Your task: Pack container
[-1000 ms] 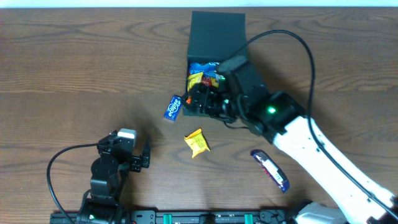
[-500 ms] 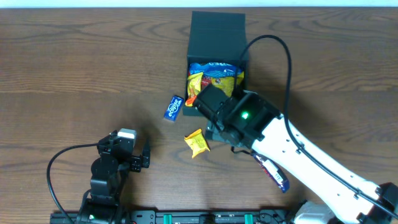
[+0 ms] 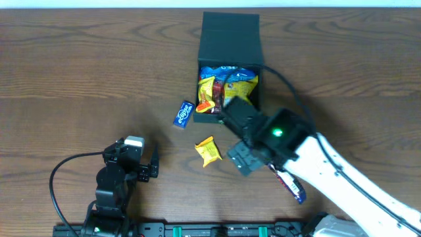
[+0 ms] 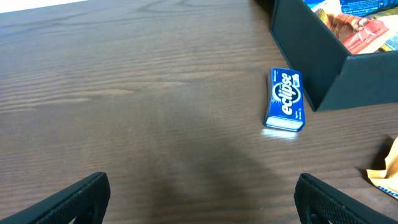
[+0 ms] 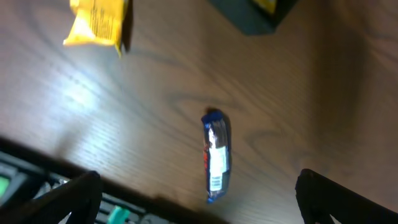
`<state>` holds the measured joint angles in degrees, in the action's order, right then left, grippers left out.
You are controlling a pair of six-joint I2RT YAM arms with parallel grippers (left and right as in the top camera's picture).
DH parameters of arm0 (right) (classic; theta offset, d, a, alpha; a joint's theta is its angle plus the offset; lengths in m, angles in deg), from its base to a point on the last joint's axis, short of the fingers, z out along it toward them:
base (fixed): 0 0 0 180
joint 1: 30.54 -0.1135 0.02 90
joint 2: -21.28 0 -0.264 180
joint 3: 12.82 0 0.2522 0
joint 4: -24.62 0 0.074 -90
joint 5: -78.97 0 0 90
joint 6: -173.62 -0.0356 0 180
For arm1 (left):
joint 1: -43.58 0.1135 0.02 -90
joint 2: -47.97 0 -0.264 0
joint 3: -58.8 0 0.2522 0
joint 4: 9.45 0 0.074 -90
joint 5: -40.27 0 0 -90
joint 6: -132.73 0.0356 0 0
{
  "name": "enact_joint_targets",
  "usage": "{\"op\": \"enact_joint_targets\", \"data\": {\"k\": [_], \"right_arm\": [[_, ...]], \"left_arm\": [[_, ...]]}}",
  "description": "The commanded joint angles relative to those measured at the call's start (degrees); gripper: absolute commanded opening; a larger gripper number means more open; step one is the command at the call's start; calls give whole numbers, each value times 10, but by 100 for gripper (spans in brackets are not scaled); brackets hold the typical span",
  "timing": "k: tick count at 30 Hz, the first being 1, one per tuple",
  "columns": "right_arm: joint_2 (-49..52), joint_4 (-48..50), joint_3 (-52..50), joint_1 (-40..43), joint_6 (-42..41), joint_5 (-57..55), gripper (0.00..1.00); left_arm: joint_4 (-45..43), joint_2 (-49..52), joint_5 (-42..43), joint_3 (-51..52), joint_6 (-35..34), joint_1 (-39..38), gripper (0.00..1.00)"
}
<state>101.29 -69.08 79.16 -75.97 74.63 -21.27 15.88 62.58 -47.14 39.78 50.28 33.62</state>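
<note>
The dark container (image 3: pixel 229 36) stands open at the back middle of the table, with several colourful snack packets (image 3: pixel 227 89) inside; its wall shows in the left wrist view (image 4: pixel 314 56). A blue Eclipse gum box (image 3: pixel 183 113) lies left of it and also shows in the left wrist view (image 4: pixel 285 99). A yellow packet (image 3: pixel 208 151) lies in front and shows in the right wrist view (image 5: pixel 98 22). A blue-and-red bar (image 3: pixel 288 181) lies at the front right, also in the right wrist view (image 5: pixel 216 155). My right gripper (image 5: pixel 196 199) is open and empty above the bar. My left gripper (image 4: pixel 202 199) is open and empty near the front left.
The table's front edge carries a black rail with green parts (image 3: pixel 210 230). A black cable (image 3: pixel 62 171) loops left of the left arm. The right arm (image 3: pixel 342 184) crosses the front right of the table.
My right gripper has drawn back from the container toward the front, ending above the blue-and-red bar. The packets stay in the container. The left arm has not moved.
</note>
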Motion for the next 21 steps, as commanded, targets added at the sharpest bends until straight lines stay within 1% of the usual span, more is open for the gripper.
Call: {"op": "enact_joint_targets", "data": {"k": [1,3,10,16,19,21], "right_arm": [[-43,11,-45,40,121,46,99],[-62,37,-78,56,171,59,99],[-70,44,-126,61,259,92,99],[-70,60,-157,70,259,92,99],[-70,61,-164,107,248,92,99],[-71,75,-171,131,247,69,99]], "left_arm": [[4,-4,-7,17,6,2,96],[4,-4,-7,17,6,2,95],[4,-4,-7,17,6,2,96],[4,-4,-7,17,6,2,95],[4,-4,-7,17,6,2,95],[4,-4,-7,17,6,2,95]]}}
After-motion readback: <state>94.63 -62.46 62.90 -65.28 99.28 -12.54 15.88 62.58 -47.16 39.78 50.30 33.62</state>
